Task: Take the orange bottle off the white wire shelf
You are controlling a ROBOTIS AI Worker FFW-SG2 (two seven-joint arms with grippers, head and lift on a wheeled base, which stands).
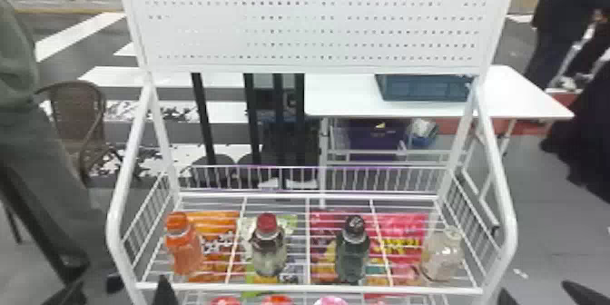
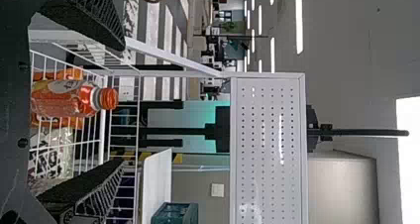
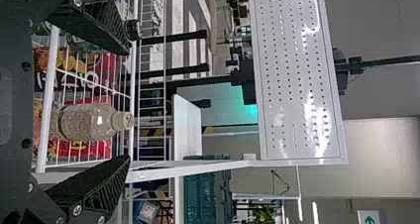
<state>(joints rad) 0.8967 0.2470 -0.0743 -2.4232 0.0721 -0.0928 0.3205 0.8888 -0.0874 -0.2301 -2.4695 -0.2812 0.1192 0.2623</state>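
At the left, the left tool [image 1: 117, 291] is open, its fingers spread apart, near the front of the white wire shelf [image 1: 308, 287]. The orange bottle [image 1: 186, 252] stands upright at the shelf's left end, not gripped. Next come a red-capped bottle [image 1: 268, 249], a dark-capped bottle [image 1: 353, 254] and a pale-capped clear bottle [image 1: 442, 258]. Farthest right, the right tool [image 1: 543, 294] is open too, holding nothing.

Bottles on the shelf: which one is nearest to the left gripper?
The orange bottle, leftmost of the four in the head view; the left gripper, open, faces it alone.
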